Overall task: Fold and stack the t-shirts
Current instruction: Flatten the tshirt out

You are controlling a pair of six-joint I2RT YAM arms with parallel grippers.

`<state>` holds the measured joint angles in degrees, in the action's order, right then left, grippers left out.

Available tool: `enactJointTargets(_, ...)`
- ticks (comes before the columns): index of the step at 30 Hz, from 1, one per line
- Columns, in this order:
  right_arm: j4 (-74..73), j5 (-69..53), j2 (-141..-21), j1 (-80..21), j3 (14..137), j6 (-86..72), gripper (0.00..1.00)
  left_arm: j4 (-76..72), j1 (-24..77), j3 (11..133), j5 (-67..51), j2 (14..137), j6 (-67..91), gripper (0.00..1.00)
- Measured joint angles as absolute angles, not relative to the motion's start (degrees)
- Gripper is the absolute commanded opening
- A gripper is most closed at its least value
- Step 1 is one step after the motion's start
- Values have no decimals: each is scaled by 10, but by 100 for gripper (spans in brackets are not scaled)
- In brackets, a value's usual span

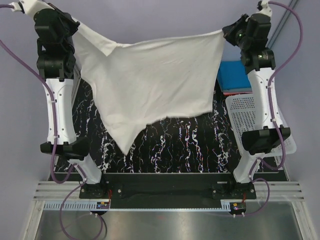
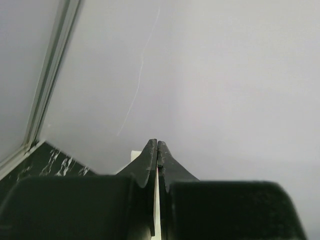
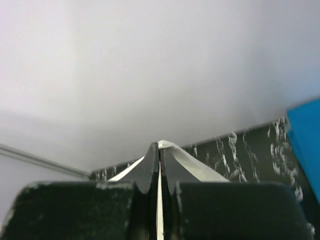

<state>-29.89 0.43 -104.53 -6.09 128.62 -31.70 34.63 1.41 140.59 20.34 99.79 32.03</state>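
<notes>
A white t-shirt [image 1: 150, 80] hangs spread in the air between both arms, above the dark marbled table [image 1: 185, 145]. My left gripper [image 1: 75, 25] is shut on its upper left corner; in the left wrist view the jaws [image 2: 157, 145] pinch a thin white strip of cloth [image 2: 156, 210]. My right gripper [image 1: 226, 33] is shut on the upper right corner; white cloth [image 3: 195, 167] shows at the fingertips [image 3: 160, 147]. The shirt's lower edge drops to a point at the left. A bright blue shirt [image 1: 232, 77] lies folded at the right. A strip of red cloth shows under it.
A white lattice basket [image 1: 250, 120] stands at the right edge of the table, just in front of the blue shirt and partly under the right arm. A grey wall stands behind the table.
</notes>
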Motion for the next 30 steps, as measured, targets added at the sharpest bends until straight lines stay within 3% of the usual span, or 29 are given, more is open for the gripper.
enactJointTargets(4, -289, -15, -1068, -29, 1402, -304, 0, 293, 4, 1404, 197, 988, 321, 0)
enactJointTargets(7, -255, -27, -1037, -22, 1392, -287, 0, 241, 5, 1332, 186, 942, 315, 0)
enactJointTargets(14, -152, -38, -851, -26, 1013, -260, 0, 145, 4, 1012, 159, 757, 312, 0)
enactJointTargets(20, -107, -23, -783, -26, 726, -246, 0, 138, 4, 718, 144, 602, 335, 0)
enactJointTargets(25, -114, -27, -776, -26, 606, -244, 0, 210, 6, 560, 158, 515, 341, 0)
enactJointTargets(30, -156, -27, -775, -26, 559, -272, 0, 261, 6, 499, 152, 477, 345, 0)
